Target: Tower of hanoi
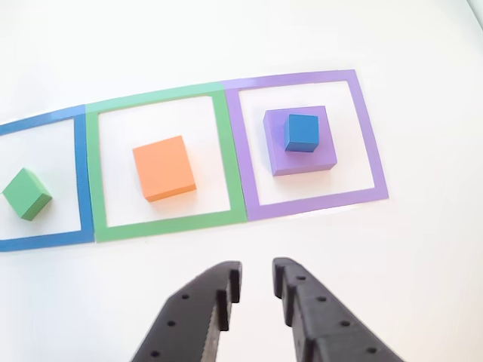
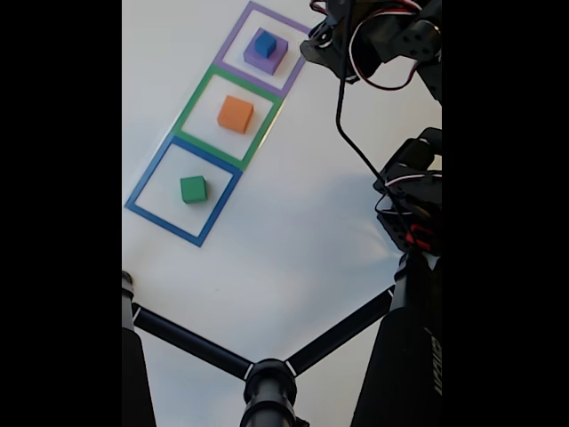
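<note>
- Blue cube [image 1: 303, 133] sits on the flat purple block [image 1: 299, 151], inside the purple tape outline [image 1: 370, 154] — right end of the row in the other view.
- Orange block [image 1: 164, 167] lies alone in the green tape outline [image 1: 94, 173], middle square.
- Green block [image 1: 27, 194] lies alone in the blue tape outline [image 1: 84, 181], left end, rotated relative to the tape.
- Pincer [image 1: 256, 294] is empty, jaws a narrow gap apart, over bare white tabletop [image 1: 423, 256] just below the outlines, touching no block.
- Fixed view: arm [image 2: 404, 53] beside the purple square; black tripod legs [image 2: 267, 374] at the bottom.
</note>
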Tool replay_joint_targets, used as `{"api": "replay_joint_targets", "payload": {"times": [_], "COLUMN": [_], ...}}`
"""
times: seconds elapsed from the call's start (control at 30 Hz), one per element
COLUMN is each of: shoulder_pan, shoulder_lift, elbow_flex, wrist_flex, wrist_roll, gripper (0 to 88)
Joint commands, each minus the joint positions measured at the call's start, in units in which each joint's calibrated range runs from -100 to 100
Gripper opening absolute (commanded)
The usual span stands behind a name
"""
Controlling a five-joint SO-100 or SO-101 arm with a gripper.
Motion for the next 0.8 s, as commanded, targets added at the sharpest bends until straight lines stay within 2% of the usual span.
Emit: {"api": "replay_joint_targets", "payload": {"times": [0.0, 0.27, 0.77], "shoulder_pan": [-6.7, -18.1, -34.0], "shoulder_lift": [-1.5, -1.6, -1.8], "elbow_flex": [-7.3, -10.5, -11.6], "wrist_flex": [4.8, 7.0, 8.4], "wrist_roll": [0.0, 0.0, 0.0], "gripper": [0.1, 0.1, 0.1]}}
